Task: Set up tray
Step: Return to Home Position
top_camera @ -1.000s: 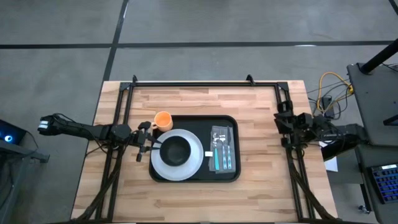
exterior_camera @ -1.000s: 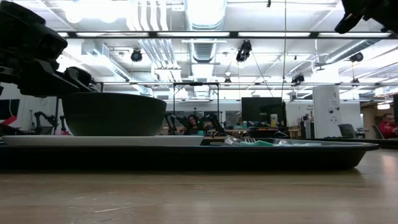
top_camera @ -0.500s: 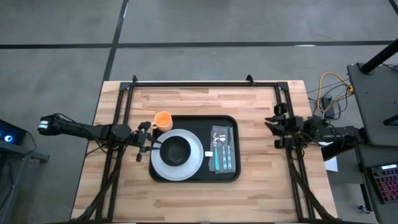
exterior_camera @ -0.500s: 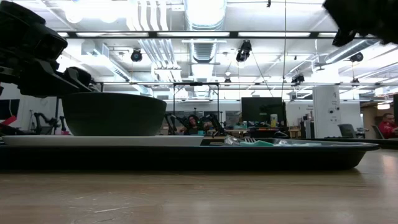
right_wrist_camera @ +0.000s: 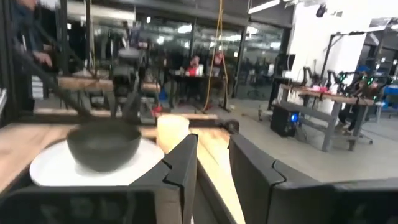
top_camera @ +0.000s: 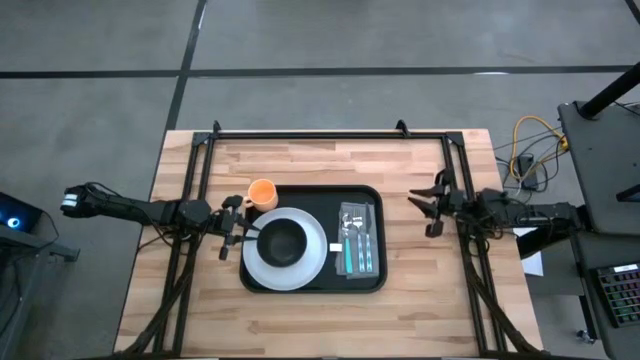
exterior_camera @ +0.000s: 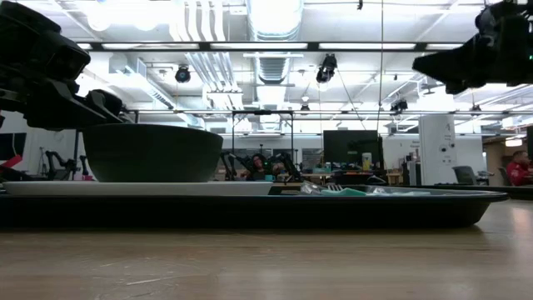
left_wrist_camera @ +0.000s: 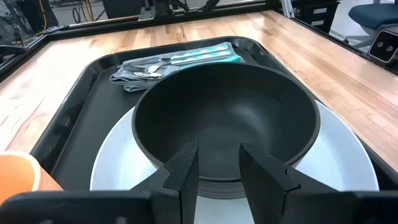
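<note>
1. The table (top_camera: 320, 150) carries everything, with one arm at each side.
2. The tray (top_camera: 310, 200) lies flat mid-table between my two sets of jaws. Its edge is right in front of the left jaws and well apart from the right ones.
3. The plate (top_camera: 318, 258) sits in the half of the tray nearest the left jaws.
4. The bowl (top_camera: 283, 242) stands upright on the plate, directly ahead of the left jaws.
5. The napkin (top_camera: 368, 215) lies in the half of the tray toward the right jaws, with the cutlery (top_camera: 355, 250) resting on it.
6. The cup (top_camera: 262, 193) stands at the tray corner just beside the left jaws. I cannot tell whether it is inside the rim.
7. On the left gripper (top_camera: 238, 230), the jaws hover at the plate's edge, parted by a narrow gap and holding nothing.
8. The right gripper (top_camera: 420, 205) points toward the tray from above bare table. Its jaws also show a narrow gap and hold nothing.
</note>
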